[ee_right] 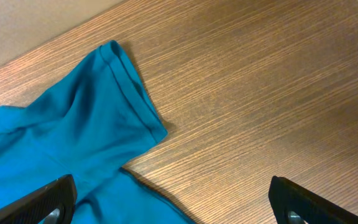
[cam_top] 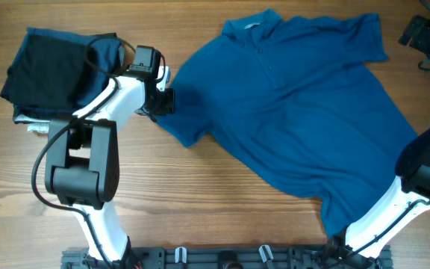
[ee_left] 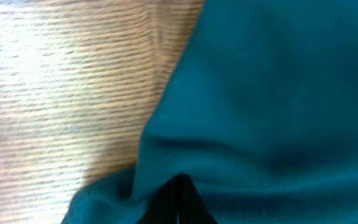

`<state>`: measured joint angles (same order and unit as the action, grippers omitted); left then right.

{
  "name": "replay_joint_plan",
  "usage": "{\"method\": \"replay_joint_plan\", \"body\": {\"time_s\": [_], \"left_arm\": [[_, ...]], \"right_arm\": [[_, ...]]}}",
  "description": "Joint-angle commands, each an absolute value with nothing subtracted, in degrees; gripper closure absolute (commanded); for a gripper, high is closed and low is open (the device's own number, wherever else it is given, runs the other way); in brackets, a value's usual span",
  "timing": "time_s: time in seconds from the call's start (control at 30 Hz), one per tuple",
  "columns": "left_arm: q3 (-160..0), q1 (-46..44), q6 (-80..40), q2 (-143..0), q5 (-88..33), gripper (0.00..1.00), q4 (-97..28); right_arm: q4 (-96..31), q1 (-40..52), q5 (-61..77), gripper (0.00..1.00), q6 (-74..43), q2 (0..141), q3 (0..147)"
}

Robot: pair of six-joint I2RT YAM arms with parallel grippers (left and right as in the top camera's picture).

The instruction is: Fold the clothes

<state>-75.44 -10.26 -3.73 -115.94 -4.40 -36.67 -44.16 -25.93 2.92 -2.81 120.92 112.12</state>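
The clothes (cam_top: 297,112), a medium-blue short-sleeved shirt, lie spread across the middle and right of the table with the collar at the far edge. My left gripper (cam_top: 164,101) sits at the shirt's left sleeve. In the left wrist view its fingers (ee_left: 180,202) are pressed together with blue fabric (ee_left: 278,93) bunched around their tips. My right gripper (cam_top: 422,33) hovers at the far right, just beyond the right sleeve. It stands wide open (ee_right: 173,205) over bare wood, with the hemmed sleeve (ee_right: 73,124) to its left and nothing between the fingers.
A stack of folded dark navy and black garments (cam_top: 58,67) lies at the far left, behind the left arm, with a white-grey piece (cam_top: 34,125) beneath it. The wooden table (cam_top: 200,194) shows in front of the shirt. The arm bases stand at the near edge.
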Motion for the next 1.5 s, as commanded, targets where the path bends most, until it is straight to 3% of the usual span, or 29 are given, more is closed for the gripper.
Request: {"method": "replay_joint_plan", "body": {"time_s": [0.0,0.53,0.83,1.1,1.47], "left_arm": [[-74.8,-10.2,-10.5,-119.0,7.6,0.96,-40.4],[-74.5,-9.0,-24.7,-118.9,12.3,0.96,-48.3],[-78.9,-11.0,-17.8,-107.5,8.0,0.96,-49.1],[-86.0,-14.9,-3.7,-99.6,-1.1,0.96,-35.4],[-86.0,-15.3,1.3,-115.5,-9.3,0.96,-11.1]], "right_arm": [[-44.1,-25.9,2.6,0.00,-3.4,121.4,112.1],[-44.1,-25.9,2.6,0.00,-3.4,121.4,112.1],[-44.1,-25.9,2.6,0.00,-3.4,121.4,112.1],[-44.1,-25.9,2.6,0.00,-3.4,121.4,112.1],[-44.1,-25.9,2.6,0.00,-3.4,121.4,112.1]]}}
